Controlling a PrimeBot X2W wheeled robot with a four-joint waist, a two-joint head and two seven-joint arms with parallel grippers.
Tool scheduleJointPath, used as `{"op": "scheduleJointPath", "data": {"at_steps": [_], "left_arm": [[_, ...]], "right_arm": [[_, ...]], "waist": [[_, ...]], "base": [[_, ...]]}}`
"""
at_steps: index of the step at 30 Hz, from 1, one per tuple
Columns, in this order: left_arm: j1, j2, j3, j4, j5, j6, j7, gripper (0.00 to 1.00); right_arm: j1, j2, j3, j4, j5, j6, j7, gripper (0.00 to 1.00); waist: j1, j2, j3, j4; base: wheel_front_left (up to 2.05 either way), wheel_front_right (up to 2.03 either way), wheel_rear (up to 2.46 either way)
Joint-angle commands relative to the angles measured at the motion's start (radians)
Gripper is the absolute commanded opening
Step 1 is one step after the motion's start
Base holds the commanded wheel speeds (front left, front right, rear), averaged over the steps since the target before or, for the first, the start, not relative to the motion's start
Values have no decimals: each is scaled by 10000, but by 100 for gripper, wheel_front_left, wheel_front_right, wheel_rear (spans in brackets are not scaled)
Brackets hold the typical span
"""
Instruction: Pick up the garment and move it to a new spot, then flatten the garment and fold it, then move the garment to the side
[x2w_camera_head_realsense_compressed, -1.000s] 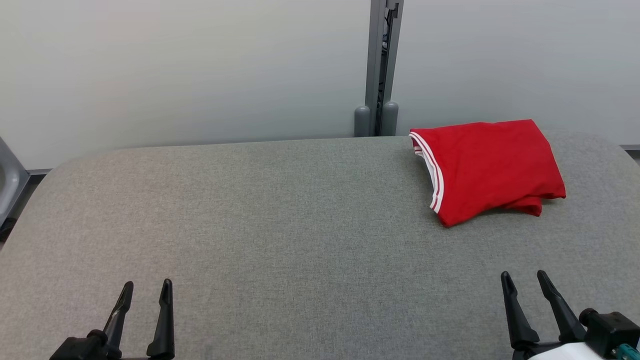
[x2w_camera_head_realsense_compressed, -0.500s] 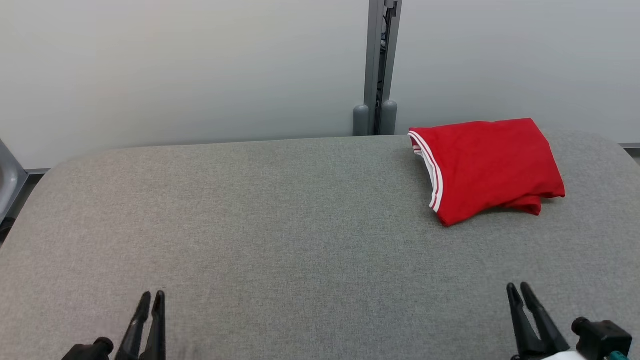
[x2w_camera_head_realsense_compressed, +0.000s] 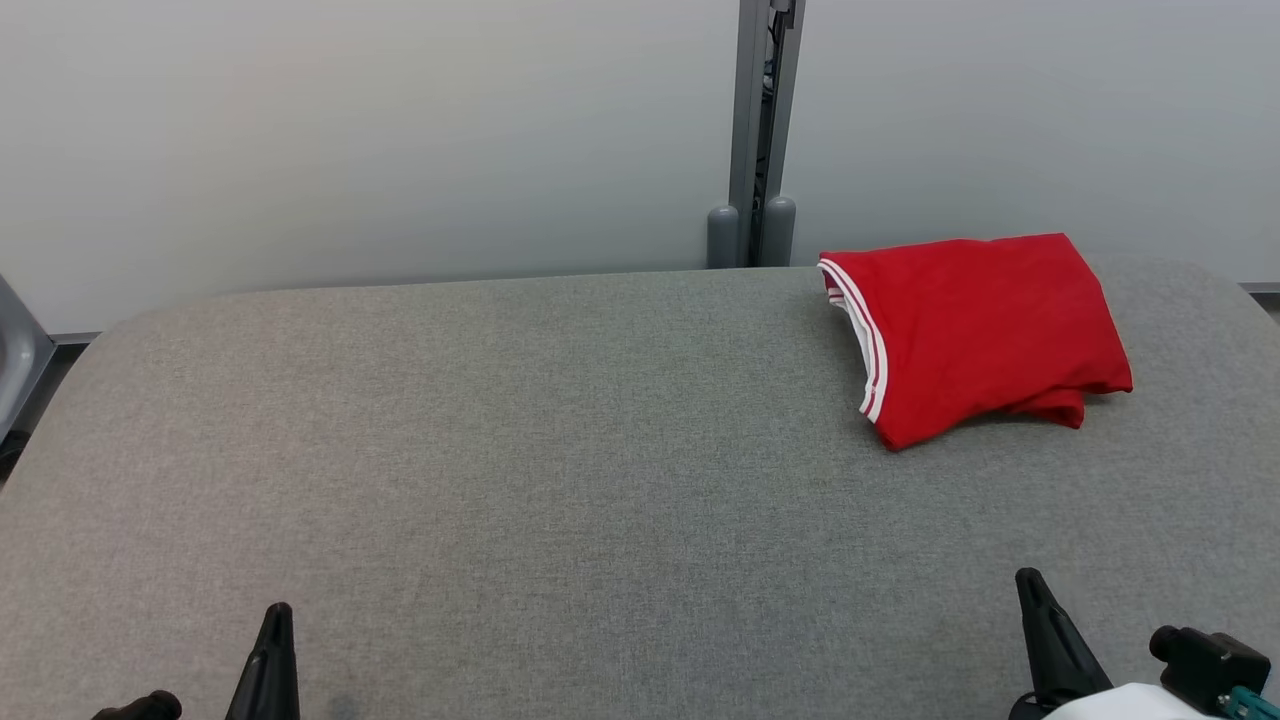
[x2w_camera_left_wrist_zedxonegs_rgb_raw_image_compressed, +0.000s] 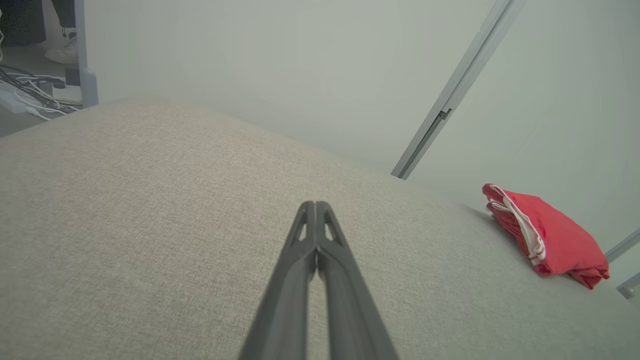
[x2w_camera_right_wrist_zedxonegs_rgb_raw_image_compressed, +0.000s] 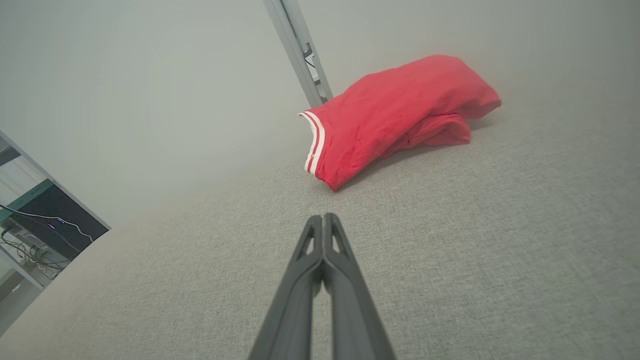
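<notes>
The garment is red with white-striped trim, folded into a compact bundle at the far right of the grey table. It also appears in the left wrist view and the right wrist view. My left gripper sits at the near left edge, shut and holding nothing, its fingers pressed together. My right gripper sits at the near right, also shut and empty, well short of the garment.
A pale wall with a grey vertical post runs behind the table. Cables and equipment lie on the floor past the table's left end. A dark cabinet stands off the left side.
Both grippers have shut from wide open and drawn back toward the near edge. The garment has not moved.
</notes>
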Motion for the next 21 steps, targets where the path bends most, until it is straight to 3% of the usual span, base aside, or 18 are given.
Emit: {"op": "scheduleJointPath", "data": {"at_steps": [1, 21], "left_arm": [[-365, 93, 149, -200, -436, -2, 95, 0], [-760, 62, 794, -354, -3379, -5, 974, 0]], "right_arm": [[-390, -54, 28, -34, 459, 0, 97, 0], [-1365, 21, 189, 394, 3473, 0, 794, 0]], "waist": [[0, -1, 7, 6], [0, -1, 102, 65]], "base": [[0, 0, 0], [0, 0, 0]]}}
